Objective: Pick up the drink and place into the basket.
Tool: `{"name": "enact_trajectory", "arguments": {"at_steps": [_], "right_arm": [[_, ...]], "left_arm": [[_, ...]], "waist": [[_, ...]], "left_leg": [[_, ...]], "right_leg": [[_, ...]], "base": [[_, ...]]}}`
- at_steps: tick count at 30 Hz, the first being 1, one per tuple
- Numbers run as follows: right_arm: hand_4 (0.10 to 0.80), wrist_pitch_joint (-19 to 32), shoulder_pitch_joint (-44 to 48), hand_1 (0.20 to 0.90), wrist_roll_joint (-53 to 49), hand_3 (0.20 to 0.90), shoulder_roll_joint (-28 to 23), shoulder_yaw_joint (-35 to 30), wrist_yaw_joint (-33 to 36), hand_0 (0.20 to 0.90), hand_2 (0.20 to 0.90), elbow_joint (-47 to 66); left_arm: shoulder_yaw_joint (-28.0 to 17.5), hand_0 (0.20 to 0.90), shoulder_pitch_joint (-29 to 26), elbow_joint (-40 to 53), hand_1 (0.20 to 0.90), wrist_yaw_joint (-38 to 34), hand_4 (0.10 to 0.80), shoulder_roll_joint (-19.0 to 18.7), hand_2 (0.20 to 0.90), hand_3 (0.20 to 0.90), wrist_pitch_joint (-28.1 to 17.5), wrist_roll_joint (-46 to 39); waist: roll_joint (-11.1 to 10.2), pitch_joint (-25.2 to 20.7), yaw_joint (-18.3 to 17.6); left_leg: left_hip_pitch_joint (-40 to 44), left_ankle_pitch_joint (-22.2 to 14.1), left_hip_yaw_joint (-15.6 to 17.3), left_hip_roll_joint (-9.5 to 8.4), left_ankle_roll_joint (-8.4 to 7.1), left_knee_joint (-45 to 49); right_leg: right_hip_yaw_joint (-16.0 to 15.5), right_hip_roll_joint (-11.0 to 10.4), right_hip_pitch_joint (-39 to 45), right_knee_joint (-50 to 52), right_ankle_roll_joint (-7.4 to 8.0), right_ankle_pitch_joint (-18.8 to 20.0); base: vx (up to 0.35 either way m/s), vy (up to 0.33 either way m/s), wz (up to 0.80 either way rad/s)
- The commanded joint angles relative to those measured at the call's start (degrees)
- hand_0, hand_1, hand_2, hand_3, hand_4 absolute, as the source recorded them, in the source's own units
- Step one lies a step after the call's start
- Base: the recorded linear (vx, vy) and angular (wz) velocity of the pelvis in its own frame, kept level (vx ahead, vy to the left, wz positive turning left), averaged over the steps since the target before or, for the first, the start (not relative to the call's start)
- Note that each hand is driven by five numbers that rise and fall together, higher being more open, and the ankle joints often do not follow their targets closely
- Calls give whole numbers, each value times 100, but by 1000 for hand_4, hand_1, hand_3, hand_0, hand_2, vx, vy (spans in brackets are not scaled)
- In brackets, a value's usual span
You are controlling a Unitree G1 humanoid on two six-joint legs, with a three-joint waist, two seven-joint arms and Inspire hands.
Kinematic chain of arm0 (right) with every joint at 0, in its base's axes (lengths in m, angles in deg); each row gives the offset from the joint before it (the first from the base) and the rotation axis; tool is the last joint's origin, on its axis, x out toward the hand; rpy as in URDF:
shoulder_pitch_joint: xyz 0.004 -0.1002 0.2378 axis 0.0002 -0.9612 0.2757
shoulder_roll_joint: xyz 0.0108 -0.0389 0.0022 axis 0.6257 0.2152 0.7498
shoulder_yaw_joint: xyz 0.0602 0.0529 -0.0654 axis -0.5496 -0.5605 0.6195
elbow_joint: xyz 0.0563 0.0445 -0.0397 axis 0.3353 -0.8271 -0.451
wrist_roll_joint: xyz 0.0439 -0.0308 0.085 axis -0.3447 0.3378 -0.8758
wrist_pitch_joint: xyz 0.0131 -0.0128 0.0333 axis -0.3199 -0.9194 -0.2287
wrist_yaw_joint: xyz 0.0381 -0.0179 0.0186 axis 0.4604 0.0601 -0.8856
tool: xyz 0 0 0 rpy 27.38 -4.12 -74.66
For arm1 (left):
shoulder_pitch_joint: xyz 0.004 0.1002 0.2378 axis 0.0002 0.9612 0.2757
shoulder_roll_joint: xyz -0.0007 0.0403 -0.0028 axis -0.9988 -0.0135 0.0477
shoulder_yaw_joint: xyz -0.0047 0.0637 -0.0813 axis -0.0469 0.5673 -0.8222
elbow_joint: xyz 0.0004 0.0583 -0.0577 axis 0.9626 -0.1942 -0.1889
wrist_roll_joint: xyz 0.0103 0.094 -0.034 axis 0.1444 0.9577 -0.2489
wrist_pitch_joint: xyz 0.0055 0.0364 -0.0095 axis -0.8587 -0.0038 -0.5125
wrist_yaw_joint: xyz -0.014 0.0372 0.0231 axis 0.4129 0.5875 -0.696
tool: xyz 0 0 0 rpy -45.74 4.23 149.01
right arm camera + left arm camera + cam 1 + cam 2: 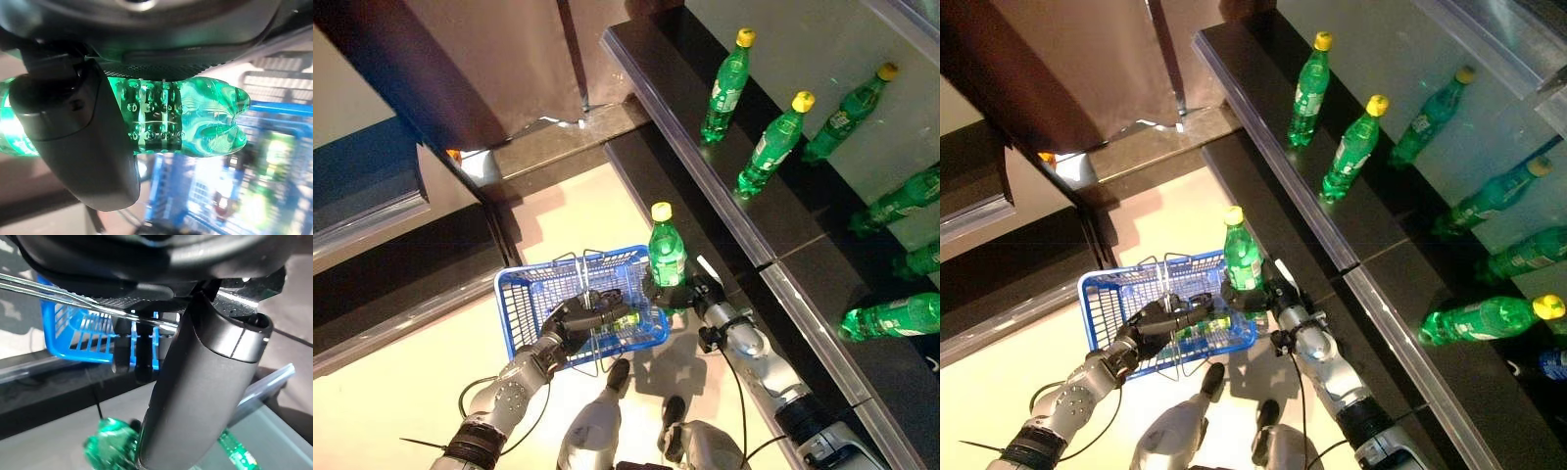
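- Where the blue basket (543,294) hangs over pale floor, set just beside the dark shelf (705,186) edge; open floor on its far and left sides.
- Left hand (582,315) reaching in from lower left, fingers curled round the basket's wire handle (579,269).
- Right hand (677,292) at the basket's right rim, fingers wrapped round the lower body of the drink (667,257).
- Drink held upright, yellow cap up, at the basket's right corner, above the rim.
- One bottle (1203,325) lying inside the basket.
- Three standing bottles (773,144) on the shelf, well apart from the hands.
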Motion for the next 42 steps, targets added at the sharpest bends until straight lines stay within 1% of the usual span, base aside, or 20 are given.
{"name": "enact_trajectory", "arguments": {"at_steps": [1,7,10,15,20,26,28,29,30,34,38,42], "right_arm": [[100,652,-32,300,-270,200,657,672,3,300,300,-750],[100,625,404,300,-222,200,1069,920,78,300,300,-1781],[100,621,548,300,-188,200,1185,1006,88,300,300,-2138],[100,446,882,300,-138,200,1450,1154,32,300,300,-2870],[100,308,1102,300,-158,200,1661,1201,112,300,300,-3339],[100,15,1430,300,-139,200,1839,1103,465,300,300,-3690],[204,-92,1536,389,-146,304,1845,1002,602,389,389,-3787],[731,-132,1604,841,-130,831,1831,933,661,841,841,-3869],[800,-153,1619,900,-139,900,1823,913,678,900,900,-3883],[800,-205,1829,900,50,900,1765,729,785,900,900,-4089],[800,-238,1939,900,173,900,1713,705,920,900,900,-4051],[800,-145,1971,900,130,900,1711,671,994,900,900,-3962]], "left_arm": [[485,300,-1149,1293,300,1191,100,625,300,200,-678,-391],[735,300,-1485,1896,300,907,100,787,300,200,-312,-691],[821,300,-1563,2077,300,814,100,817,300,200,-275,-801],[975,300,-1731,2377,300,688,100,932,300,200,-138,-1126],[1106,300,-1728,2732,300,738,100,1111,300,200,189,-1368],[1353,300,-1601,3253,300,970,100,1304,300,200,458,-1420],[1423,300,-1580,3359,300,967,100,1330,300,200,483,-1326],[1442,300,-1573,3439,300,921,100,1317,300,200,513,-1312],[1449,300,-1568,3440,300,925,100,1318,300,200,508,-1299],[1404,300,-1583,3441,300,858,100,1254,300,200,502,-1381],[1338,300,-1558,3410,300,874,100,1175,300,200,525,-1494],[1238,300,-1499,3364,300,914,100,1162,300,200,589,-1523]], "waist": [[-11,-2307,173],[58,-2389,448],[67,-2409,544],[62,-2459,755],[30,-2484,931],[-15,-2494,1100],[-23,-2495,1131],[-29,-2507,1150],[-31,-2510,1154],[-53,-2566,1202],[-72,-2597,1229],[-87,-2612,1242]], "left_leg": [[168,-664,654,-554,205,136],[175,-605,501,-563,197,63],[166,-590,450,-565,199,62],[135,-552,296,-591,205,49],[112,-525,165,-626,220,36],[95,-512,39,-657,231,50],[100,-508,13,-662,237,46],[108,-499,-10,-665,241,34],[113,-495,-17,-667,241,27],[148,-484,-73,-670,241,-26],[159,-475,-109,-676,249,-43],[168,-477,-115,-684,259,-48]], "right_leg": [[-105,-32,-49,-1206,236,990],[-324,-54,18,-1133,206,911],[-410,-69,32,-1100,202,893],[-562,-82,60,-1038,194,850],[-669,-91,89,-1036,199,858],[-755,-118,126,-1060,207,903],[-772,-125,144,-1068,205,914],[-789,-129,149,-1062,212,918],[-793,-130,152,-1063,214,921],[-835,-146,191,-1086,233,927],[-852,-161,198,-1094,251,949],[-855,-170,200,-1112,260,970]], "base": [[28,14,16],[31,28,24],[17,17,27],[27,26,17],[27,26,16],[28,17,17],[33,16,5],[0,0,0],[31,17,1],[24,15,9],[16,10,5],[0,0,0]]}}
